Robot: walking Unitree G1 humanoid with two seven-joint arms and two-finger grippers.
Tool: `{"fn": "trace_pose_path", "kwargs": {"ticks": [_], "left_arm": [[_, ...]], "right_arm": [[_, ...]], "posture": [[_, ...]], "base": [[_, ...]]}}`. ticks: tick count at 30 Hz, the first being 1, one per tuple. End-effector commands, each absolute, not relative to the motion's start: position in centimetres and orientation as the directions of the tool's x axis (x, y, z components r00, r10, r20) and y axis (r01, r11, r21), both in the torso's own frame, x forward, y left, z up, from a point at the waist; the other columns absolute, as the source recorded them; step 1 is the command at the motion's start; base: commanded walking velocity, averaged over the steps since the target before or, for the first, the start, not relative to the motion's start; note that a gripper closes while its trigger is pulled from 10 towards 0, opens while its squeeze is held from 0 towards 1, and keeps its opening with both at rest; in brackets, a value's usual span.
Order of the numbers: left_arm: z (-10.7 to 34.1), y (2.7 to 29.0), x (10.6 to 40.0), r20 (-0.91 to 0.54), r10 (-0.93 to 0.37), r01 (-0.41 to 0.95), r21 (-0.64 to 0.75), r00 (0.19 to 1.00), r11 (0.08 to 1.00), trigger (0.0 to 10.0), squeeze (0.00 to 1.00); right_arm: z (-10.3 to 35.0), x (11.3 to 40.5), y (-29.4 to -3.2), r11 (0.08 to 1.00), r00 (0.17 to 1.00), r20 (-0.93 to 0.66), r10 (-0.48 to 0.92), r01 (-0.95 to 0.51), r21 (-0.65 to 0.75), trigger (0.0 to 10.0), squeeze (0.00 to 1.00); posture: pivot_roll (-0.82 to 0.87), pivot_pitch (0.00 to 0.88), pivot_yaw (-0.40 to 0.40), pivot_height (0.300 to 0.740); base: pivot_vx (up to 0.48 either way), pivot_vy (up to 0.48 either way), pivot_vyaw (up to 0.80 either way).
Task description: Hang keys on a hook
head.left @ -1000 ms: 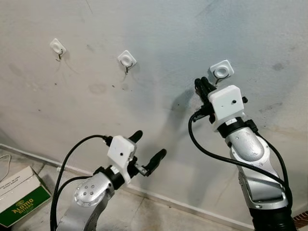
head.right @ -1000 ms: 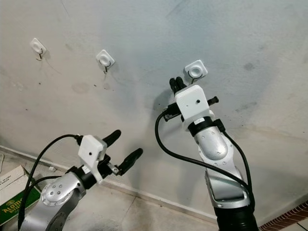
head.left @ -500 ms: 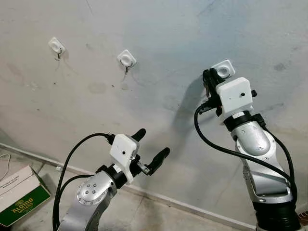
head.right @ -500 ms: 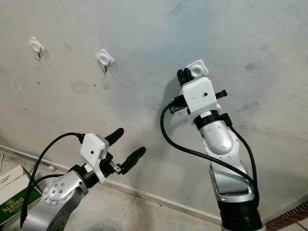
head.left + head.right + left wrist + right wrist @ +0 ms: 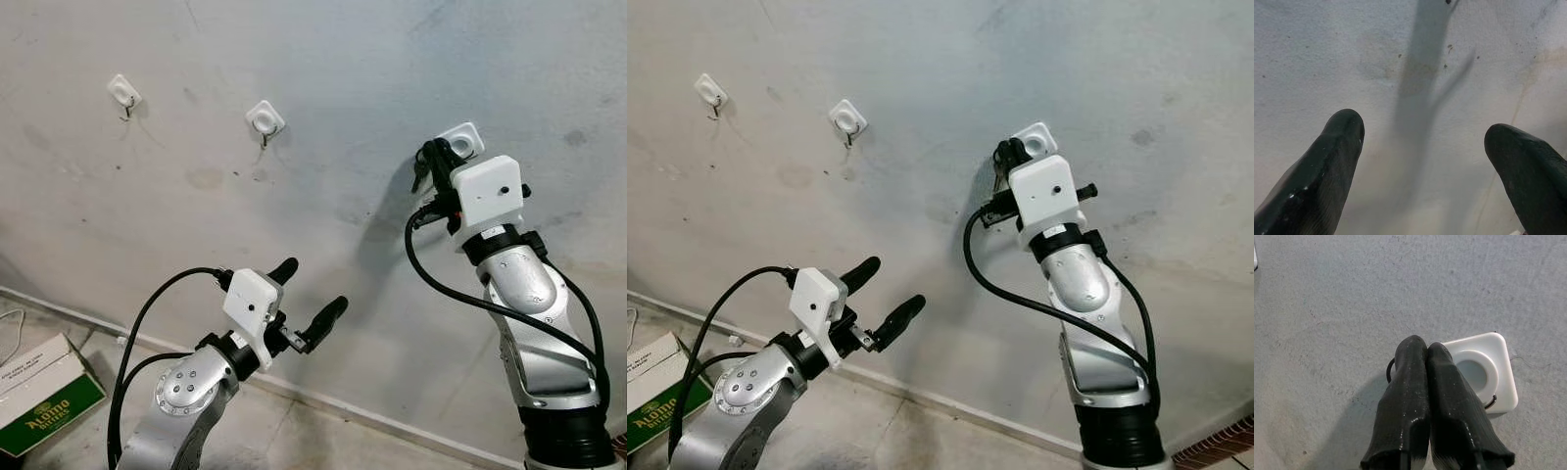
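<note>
Keys (image 5: 1391, 369) pinched in right pincer (image 5: 1426, 350), fingers pressed together on ring | hook (image 5: 1484, 377) just beside fingertips, touching wall | ring lies on fingers' far side from hook | left pincer (image 5: 306, 294) spread wide, idle, low, well apart.

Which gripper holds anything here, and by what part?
The right gripper is shut on the keys, pinching their key ring at the rightmost wall hook; the keys dangle below. The left gripper is open, holding nothing.
</note>
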State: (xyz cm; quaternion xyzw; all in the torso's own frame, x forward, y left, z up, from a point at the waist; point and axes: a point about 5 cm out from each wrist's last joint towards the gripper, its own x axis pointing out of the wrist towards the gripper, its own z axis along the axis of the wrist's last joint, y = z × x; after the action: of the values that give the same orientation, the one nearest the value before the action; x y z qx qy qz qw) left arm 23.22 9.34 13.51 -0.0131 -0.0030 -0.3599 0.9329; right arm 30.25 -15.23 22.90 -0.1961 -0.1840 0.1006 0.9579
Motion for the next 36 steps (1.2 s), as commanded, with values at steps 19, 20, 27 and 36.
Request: {"fn": "trace_pose_path", "kwargs": {"ticks": [19, 20, 27, 36], "left_arm": [[13.6, 9.7, 23.3, 0.012, -0.663, 0.663, -0.013, 0.749, 0.749, 10.0, 0.0], [13.6, 9.7, 23.3, 0.012, -0.663, 0.663, -0.012, 0.749, 0.749, 10.0, 0.0], [13.7, 9.7, 23.6, 0.012, -0.664, 0.664, -0.008, 0.748, 0.748, 10.0, 0.0], [13.6, 9.7, 23.5, 0.013, -0.662, 0.662, -0.008, 0.749, 0.749, 10.0, 0.0]], "right_arm": [[23.1, 27.5, -14.7, 0.903, 0.883, 0.3, 0.36, -0.25, -0.35, 10.0, 0.0], [23.2, 27.5, -14.6, 0.903, 0.883, 0.302, 0.36, -0.25, -0.348, 10.0, 0.0], [23.9, 27.7, -14.4, 0.904, 0.877, 0.321, 0.358, -0.24, -0.353, 10.0, 0.0], [24.4, 28.2, -14.8, 0.908, 0.879, 0.334, 0.341, -0.216, -0.36, 10.0, 0.0]], "posture": [[-0.04, 0.046, 0.038, 0.74], [-0.04, 0.046, 0.041, 0.74], [-0.04, 0.05, 0.04, 0.74], [-0.04, 0.046, 0.038, 0.74]], "base": [[0.0, 0.0, 0.0], [0.0, 0.0, 0.0], [0.0, 0.0, 0.0], [0.0, 0.0, 0.0]]}}
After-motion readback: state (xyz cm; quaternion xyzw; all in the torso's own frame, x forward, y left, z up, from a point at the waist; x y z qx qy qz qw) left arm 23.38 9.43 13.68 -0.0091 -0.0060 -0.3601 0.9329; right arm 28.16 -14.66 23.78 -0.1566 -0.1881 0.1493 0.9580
